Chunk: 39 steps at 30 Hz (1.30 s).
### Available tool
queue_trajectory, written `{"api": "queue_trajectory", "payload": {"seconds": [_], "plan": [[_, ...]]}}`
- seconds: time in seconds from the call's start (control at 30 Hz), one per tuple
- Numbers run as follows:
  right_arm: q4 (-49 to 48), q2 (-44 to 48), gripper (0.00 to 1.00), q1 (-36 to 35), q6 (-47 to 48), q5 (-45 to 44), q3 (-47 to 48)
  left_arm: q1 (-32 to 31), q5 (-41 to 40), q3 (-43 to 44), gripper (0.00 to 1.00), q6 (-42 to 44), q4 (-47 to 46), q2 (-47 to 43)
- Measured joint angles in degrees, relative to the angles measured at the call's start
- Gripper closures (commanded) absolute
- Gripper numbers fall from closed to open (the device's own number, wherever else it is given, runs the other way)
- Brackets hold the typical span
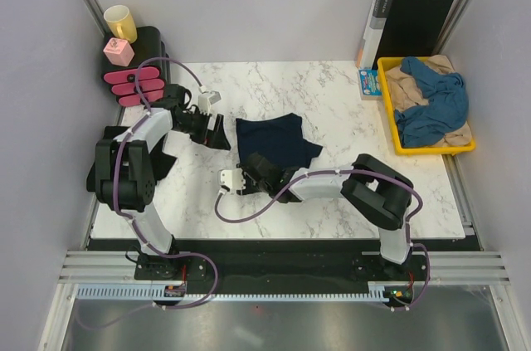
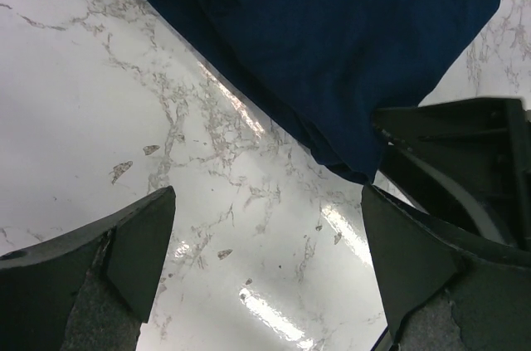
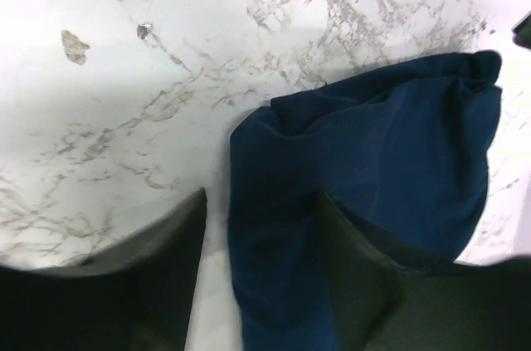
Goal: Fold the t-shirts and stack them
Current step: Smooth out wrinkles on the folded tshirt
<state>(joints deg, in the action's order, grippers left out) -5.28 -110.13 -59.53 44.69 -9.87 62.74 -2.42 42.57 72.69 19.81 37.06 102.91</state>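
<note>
From above, the folded navy t-shirt (image 1: 276,139) lies mid-table with the left gripper (image 1: 217,134) at its 9 o'clock and the right gripper (image 1: 253,165) at its 7 o'clock corner, while a blue t-shirt (image 1: 431,106) and a beige t-shirt (image 1: 402,85) sit heaped in the yellow tray (image 1: 431,150) at 2 o'clock. Only the wrist views settle the jaws: the left's are spread wide over bare marble table (image 2: 166,119), clear of the cloth, and the right's are parted astride a navy fold, with a sliver of table showing beside one finger and nothing pinched

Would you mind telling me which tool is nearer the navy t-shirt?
Right. The right tool straddles the navy t-shirt at its near corner; the left tool sits open beside it.
</note>
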Motion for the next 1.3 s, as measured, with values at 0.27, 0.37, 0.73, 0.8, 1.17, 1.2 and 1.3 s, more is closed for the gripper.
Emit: {"api": "queue_trajectory", "payload": {"seconds": [0.27,0.37,0.73,0.8,1.17,1.2,1.3], "plan": [[0.4,-1.2,1.00,0.0,-2.6,-1.3,0.0,0.8,1.5,0.6,0.00,0.0,0.0,0.3],[2.3,0.1,1.00,0.0,-4.2,-1.2,0.0,0.8,2.3,1.9,0.00,0.0,0.0,1.3],[8.0,5.2,1.00,4.3,-10.6,2.1,3.7,0.8,2.6,5.3,0.00,8.6,0.6,3.4],[8.4,5.2,1.00,4.4,-10.9,2.3,3.8,0.8,2.7,5.0,0.00,12.2,0.4,3.3],[10.3,5.2,1.00,4.4,-11.1,2.8,3.9,-0.4,5.0,-6.3,0.00,43.6,-1.7,-3.5],[10.5,5.2,1.00,4.4,-11.1,2.9,4.0,-0.6,5.6,-7.6,0.00,46.8,-2.7,-4.4],[10.8,5.2,1.00,4.7,-11.1,3.4,4.4,-1.0,7.0,-12.6,0.00,55.4,-7.1,-7.3]]}}
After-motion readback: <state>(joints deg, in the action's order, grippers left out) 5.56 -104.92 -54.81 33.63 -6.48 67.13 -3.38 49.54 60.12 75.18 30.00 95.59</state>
